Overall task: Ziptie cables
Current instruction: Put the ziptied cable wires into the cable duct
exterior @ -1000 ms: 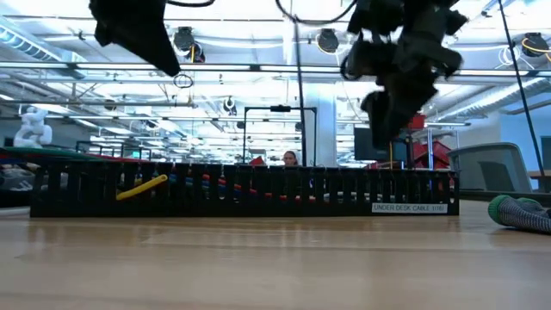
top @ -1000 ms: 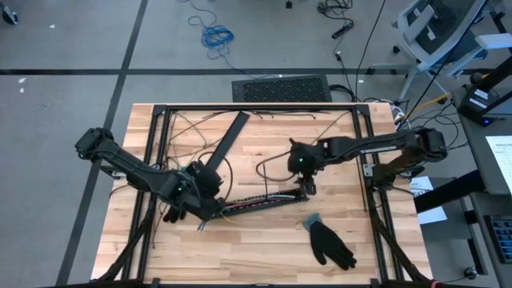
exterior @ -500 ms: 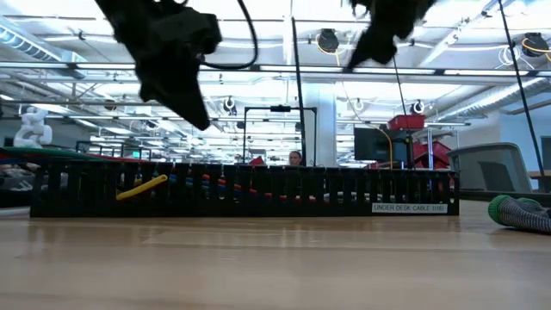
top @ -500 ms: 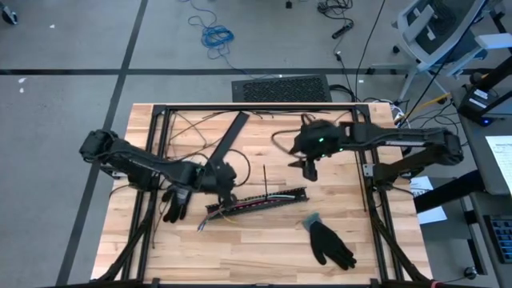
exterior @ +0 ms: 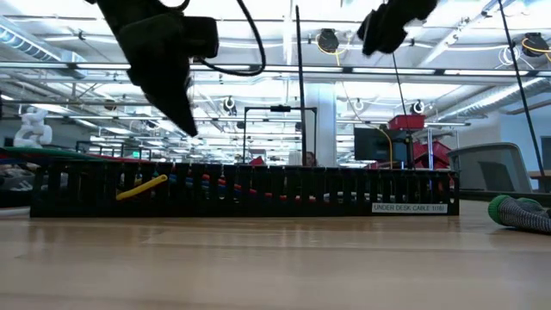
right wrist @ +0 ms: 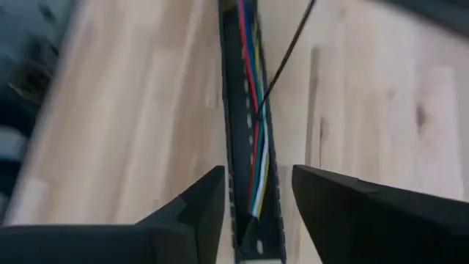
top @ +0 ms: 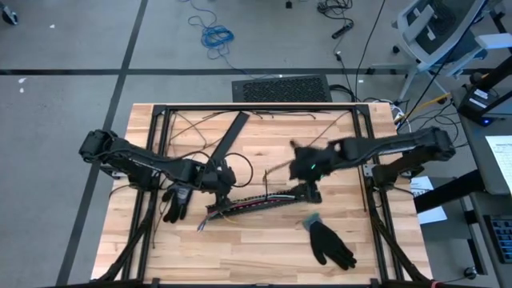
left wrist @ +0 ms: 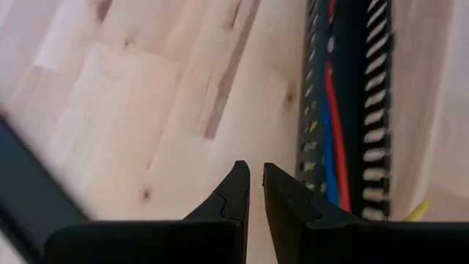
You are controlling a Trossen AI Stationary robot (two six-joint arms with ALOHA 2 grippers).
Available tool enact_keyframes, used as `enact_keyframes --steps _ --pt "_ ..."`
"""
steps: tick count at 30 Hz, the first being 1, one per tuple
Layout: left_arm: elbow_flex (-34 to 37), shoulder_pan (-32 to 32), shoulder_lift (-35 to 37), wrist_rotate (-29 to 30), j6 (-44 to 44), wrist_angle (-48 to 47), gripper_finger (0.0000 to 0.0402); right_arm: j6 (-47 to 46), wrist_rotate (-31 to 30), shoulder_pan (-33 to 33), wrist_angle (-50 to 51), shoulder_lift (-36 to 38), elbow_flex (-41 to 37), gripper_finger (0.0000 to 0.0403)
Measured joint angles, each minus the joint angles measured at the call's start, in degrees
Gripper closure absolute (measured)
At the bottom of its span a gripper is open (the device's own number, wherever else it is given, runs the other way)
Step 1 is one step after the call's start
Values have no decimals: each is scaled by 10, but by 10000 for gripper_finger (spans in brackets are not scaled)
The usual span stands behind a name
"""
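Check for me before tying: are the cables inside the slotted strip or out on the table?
Inside: the cables run along the slotted strip's channel; the low view shows them behind its slots.

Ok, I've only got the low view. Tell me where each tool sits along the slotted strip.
Observer: From above, the left tool is at the left end of the black slotted strip, and the right tool is at its right end.
Operator: Give me the right tool's fingers.
Observer: Open. Its wrist view shows them lined up over the strip's end, with the cables lying in the channel.
Operator: Now the left.
Observer: Shut and empty, over bare wood beside the strip.
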State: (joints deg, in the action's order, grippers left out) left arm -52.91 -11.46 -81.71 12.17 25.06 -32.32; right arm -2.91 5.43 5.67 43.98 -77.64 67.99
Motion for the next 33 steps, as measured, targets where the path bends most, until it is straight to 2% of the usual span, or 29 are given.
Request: enact_keyframes --steps 4,11,20,33 --pt "0 -8 0 20 1 -19 362 31 -37 27 -8 -74 -5 272" --pt "0 -28 0 23 31 -16 362 12 -18 26 -48 -159 -12 298" --pt "0 -81 0 83 32 -48 362 -7 -7 39 -65 -197 -12 305" --pt "0 -89 0 93 45 -47 362 -12 -27 38 -66 -244 -12 305"
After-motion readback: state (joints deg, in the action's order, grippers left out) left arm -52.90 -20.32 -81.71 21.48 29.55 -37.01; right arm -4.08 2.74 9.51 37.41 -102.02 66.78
